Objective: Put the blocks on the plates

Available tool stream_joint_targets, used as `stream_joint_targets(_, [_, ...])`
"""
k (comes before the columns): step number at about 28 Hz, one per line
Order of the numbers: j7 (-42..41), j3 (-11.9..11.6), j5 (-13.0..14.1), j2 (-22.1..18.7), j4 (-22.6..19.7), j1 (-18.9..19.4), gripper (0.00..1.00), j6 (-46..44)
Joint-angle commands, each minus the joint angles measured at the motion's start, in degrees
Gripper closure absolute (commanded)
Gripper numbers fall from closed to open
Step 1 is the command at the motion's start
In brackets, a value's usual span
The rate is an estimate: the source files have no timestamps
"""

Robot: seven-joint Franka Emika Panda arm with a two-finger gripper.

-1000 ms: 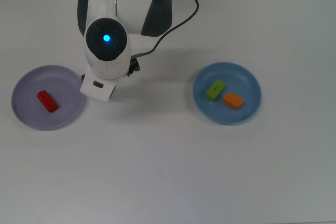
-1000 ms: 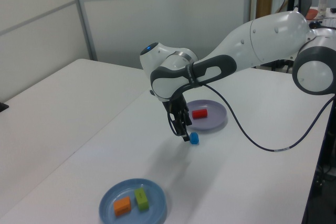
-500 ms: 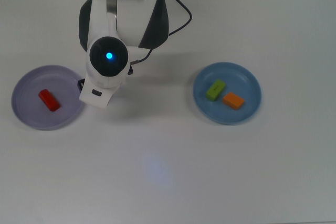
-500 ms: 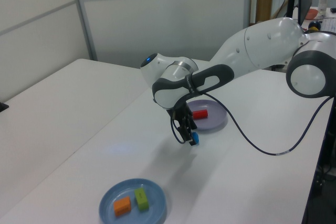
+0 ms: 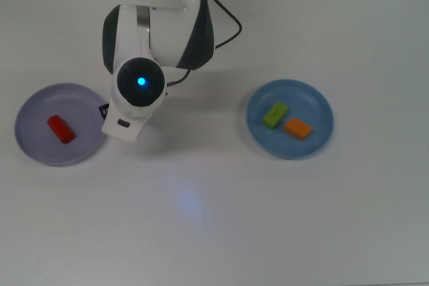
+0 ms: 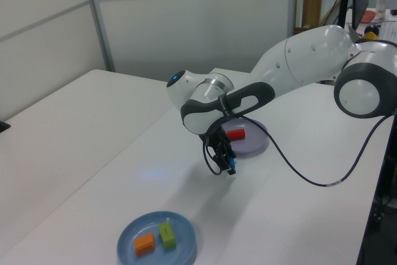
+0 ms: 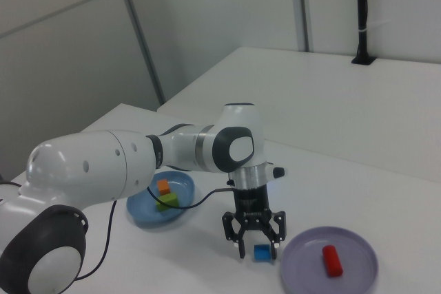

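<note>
The blue cube [image 7: 262, 252] rests on the white table just beside the lavender plate [image 7: 303, 258]. My gripper [image 7: 258, 248] points down at a slant over it, open, with one finger on each side of the cube. In the top view the arm hides both the cube and the fingers. A red oblong [image 5: 60, 129] lies in the lavender plate [image 5: 82, 104]. On the blue plate [image 5: 303, 97] lie the lime-green block [image 5: 275, 114] and the orange block [image 5: 297, 128], side by side. In the left view the cube [image 6: 231, 167] shows at my fingertips.
The arm's black cable [image 6: 291, 169] loops down over the table between the arm and the left view's right edge. The table's edge [image 6: 366, 215] runs along the left view's right side.
The gripper has moved toward the lavender plate and come down, from beside the blue cube to straddling it. The plates and the other blocks have not moved.
</note>
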Motion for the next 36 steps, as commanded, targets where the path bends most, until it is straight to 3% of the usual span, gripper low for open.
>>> stream_joint_targets(1, [0.6,-0.5,0.0,-0.4,-0.2,0.4,1.0,-0.1])
stream_joint_targets(13, [0.6,-0.3,0.6,-2.2,0.4,0.2,1.0,-0.2])
stream_joint_targets(21, [-0.3,-0.7,4.5,-6.2,1.8,-3.7,1.0,-0.2])
stream_joint_targets(27, [-0.6,-0.7,3.5,-5.2,1.9,-7.3,1.0,0.5])
stream_joint_targets(31, [-0.7,-0.7,4.0,-4.4,0.8,-10.3,1.0,6.8])
stream_joint_targets(36, [-0.6,-0.9,3.3,-1.7,0.6,-10.7,1.0,10.0])
